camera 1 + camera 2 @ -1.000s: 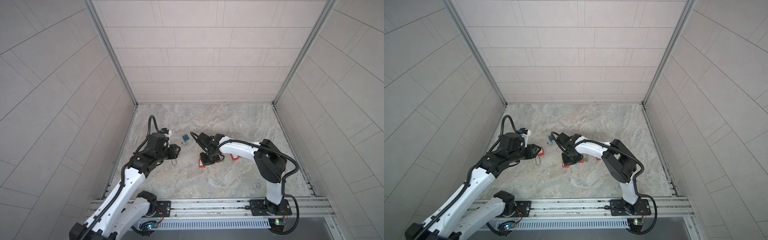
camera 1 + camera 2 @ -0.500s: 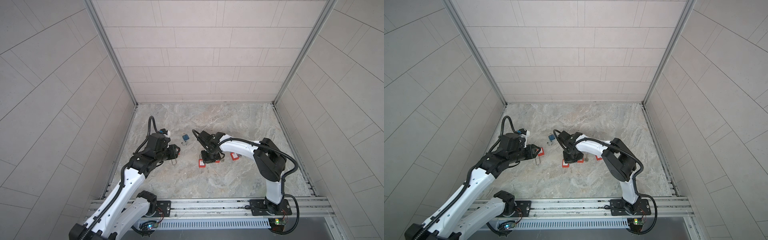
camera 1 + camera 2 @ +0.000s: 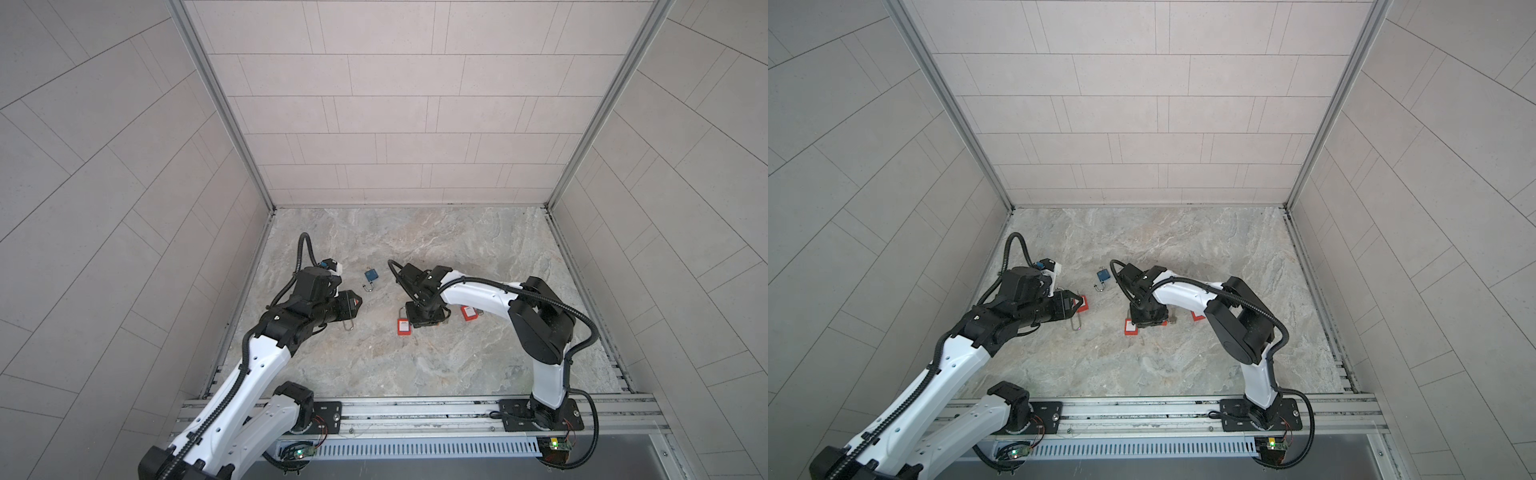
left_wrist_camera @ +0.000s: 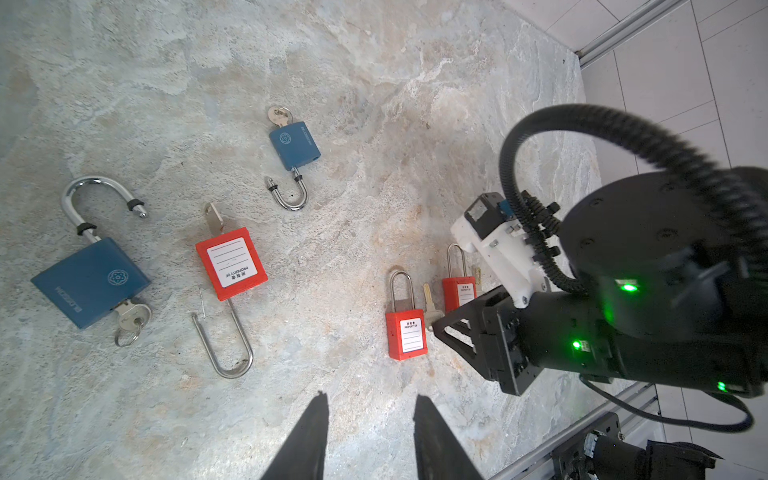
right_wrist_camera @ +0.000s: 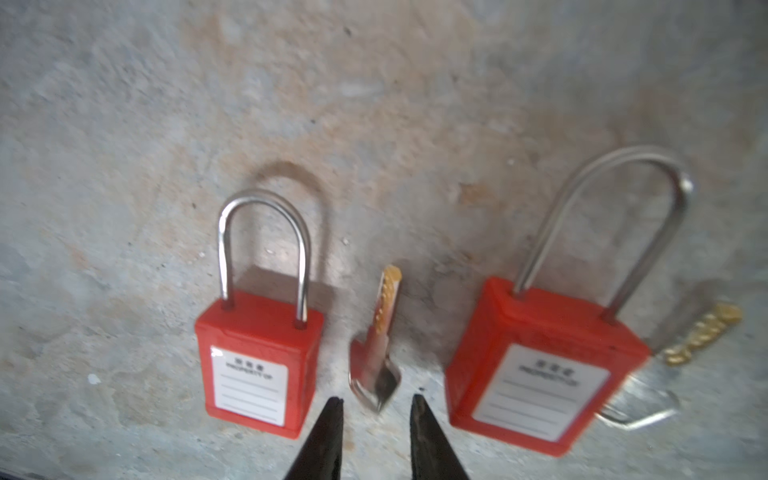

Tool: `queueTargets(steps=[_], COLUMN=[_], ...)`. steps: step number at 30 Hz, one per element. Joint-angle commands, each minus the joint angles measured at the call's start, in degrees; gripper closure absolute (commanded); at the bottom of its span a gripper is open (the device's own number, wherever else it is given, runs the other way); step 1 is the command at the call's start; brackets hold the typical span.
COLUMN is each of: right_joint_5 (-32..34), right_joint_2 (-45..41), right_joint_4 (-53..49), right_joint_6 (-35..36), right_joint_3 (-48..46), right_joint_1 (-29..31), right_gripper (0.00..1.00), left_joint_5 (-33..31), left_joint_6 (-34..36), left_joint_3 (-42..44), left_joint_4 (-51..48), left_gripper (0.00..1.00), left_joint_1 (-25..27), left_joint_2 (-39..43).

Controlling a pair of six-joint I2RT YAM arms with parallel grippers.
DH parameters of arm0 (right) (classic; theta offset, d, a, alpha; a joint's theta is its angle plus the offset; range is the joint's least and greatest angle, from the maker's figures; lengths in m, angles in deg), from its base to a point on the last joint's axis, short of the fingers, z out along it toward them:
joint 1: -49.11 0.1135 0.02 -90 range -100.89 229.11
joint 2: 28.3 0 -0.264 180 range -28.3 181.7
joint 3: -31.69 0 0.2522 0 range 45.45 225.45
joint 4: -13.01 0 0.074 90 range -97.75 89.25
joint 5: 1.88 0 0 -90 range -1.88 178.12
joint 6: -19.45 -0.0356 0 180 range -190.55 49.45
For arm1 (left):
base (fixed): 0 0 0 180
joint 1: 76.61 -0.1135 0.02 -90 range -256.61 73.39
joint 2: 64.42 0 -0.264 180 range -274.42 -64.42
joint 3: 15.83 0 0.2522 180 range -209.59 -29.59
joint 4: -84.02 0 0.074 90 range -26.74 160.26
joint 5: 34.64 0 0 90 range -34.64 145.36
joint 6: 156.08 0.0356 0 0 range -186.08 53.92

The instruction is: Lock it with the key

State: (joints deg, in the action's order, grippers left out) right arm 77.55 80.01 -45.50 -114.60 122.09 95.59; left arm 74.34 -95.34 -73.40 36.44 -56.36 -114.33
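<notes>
Near the desk (image 5: 124,124) middle, the key (image 5: 384,328) is released.
The right tool (image 5: 377,400), clenched a second ago, is now parted and empty, with the key left flat just ahead. In a top view the short-shackled padlock (image 3: 404,328) is seen at that tool's nine o'clock, the long-shackled padlock (image 3: 468,313) at three. The left tool (image 4: 370,397) is parted, empty. Locking there is judged finished.

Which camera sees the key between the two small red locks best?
The right wrist view: the key lies big and close. The left wrist view shows it tiny. In both top views the right arm hides it.
</notes>
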Motion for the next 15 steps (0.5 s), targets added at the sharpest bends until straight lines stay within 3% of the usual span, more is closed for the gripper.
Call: queueTargets(steps=[1, 4, 6, 11, 15], right_joint_5=[7.7, 14.3, 14.8, 17.0, 18.5], right_joint_2=[-7.8, -11.7, -11.0, -0.4, 9.0], right_joint_4=[-0.2, -0.2, -0.2, -5.7, -9.8], right_joint_6=[-0.6, 3.3, 6.6, 13.9, 19.9], right_joint_3=[-0.8, 1.8, 4.5, 17.8, 31.3], right_joint_1=[0.7, 2.1, 2.2, 2.6, 4.0], right_gripper=[0.69, 0.67, 0.63, 0.57, 0.54], left_joint_5=[-0.6, -1.6, -1.9, -3.5, -1.1], left_joint_6=[1.4, 2.1, 2.1, -0.7, -3.3], left_joint_3=[-2.6, -5.0, -5.7, -5.4, -5.8], left_joint_4=[-1.4, -3.0, -2.9, -1.2, -0.1], left_gripper=[0.60, 0.59, 0.59, 0.58, 0.57], left_joint_1=[0.0, 0.0, 0.0, -0.2, -1.2], left_joint_2=[-1.1, -2.0, -2.6, -2.7, -1.6])
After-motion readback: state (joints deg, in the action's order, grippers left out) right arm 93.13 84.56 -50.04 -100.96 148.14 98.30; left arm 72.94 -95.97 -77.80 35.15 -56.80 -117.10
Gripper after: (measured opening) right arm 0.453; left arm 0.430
